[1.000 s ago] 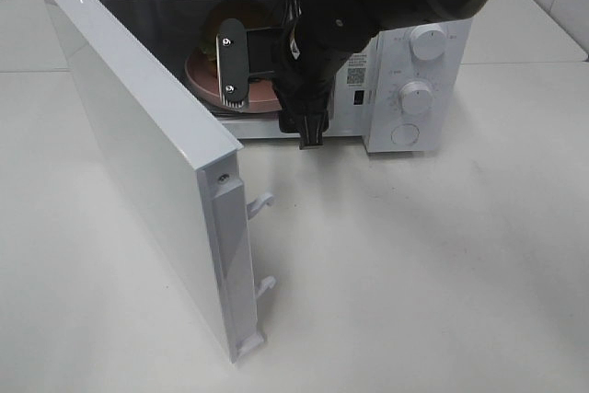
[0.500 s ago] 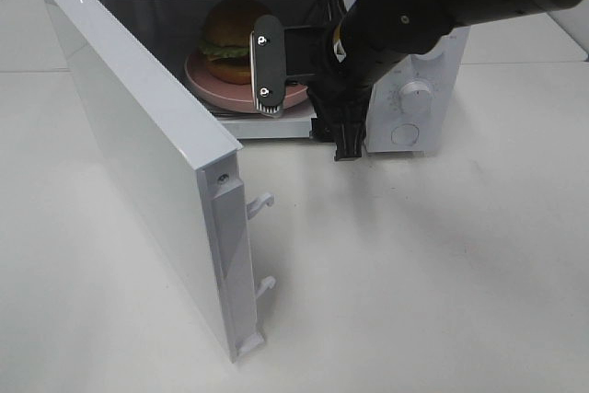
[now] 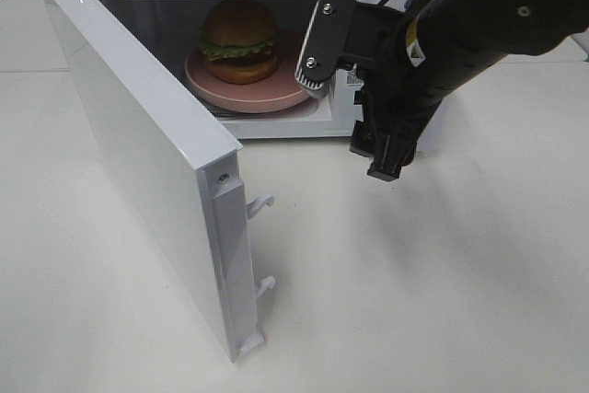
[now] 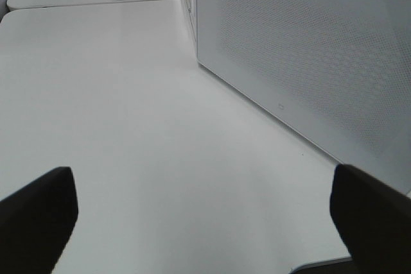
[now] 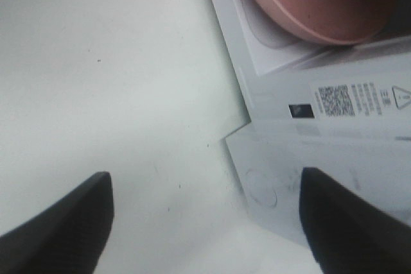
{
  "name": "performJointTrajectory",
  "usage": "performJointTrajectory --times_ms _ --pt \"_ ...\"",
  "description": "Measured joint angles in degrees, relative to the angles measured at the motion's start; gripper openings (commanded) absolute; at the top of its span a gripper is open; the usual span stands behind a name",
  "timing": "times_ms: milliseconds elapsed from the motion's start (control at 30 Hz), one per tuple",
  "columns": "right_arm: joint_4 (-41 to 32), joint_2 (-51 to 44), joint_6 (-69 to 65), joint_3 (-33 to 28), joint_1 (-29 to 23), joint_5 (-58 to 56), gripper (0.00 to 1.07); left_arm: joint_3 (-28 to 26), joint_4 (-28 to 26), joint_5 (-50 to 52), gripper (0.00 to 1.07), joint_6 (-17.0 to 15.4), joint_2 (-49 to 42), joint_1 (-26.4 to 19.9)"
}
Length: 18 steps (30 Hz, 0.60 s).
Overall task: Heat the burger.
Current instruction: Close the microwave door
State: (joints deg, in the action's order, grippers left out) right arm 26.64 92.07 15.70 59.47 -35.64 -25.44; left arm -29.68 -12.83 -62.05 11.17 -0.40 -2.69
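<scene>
Burger point(image 3: 239, 39) sits unobscured in microwave point(image 3: 276, 126); right claw point(image 5: 205, 200) has backed out, wide, empty.

The burger point(image 3: 239, 36) has a glossy bun; the plate point(image 3: 250, 98) looks smooth, matt.

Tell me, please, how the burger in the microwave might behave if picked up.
The burger is stacked in layers, so it would probably squash or shift apart under a pinch. Its glossy top looks slippery. Resting on the pink plate, it may slide if nudged.
</scene>
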Motion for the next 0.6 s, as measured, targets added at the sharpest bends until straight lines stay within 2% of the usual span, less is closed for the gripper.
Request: performJointTrajectory --times_ms 367,600 --pt "-3.5 -9.68 -14.73 -1.2 0.57 -13.41 0.76 0.0 0.0 0.0 1.0 0.0 0.0 0.0" --pt "-7.39 -13.69 -20.28 -1.2 7.56 -18.96 0.76 0.0 0.0 0.0 1.0 0.0 0.0 0.0"
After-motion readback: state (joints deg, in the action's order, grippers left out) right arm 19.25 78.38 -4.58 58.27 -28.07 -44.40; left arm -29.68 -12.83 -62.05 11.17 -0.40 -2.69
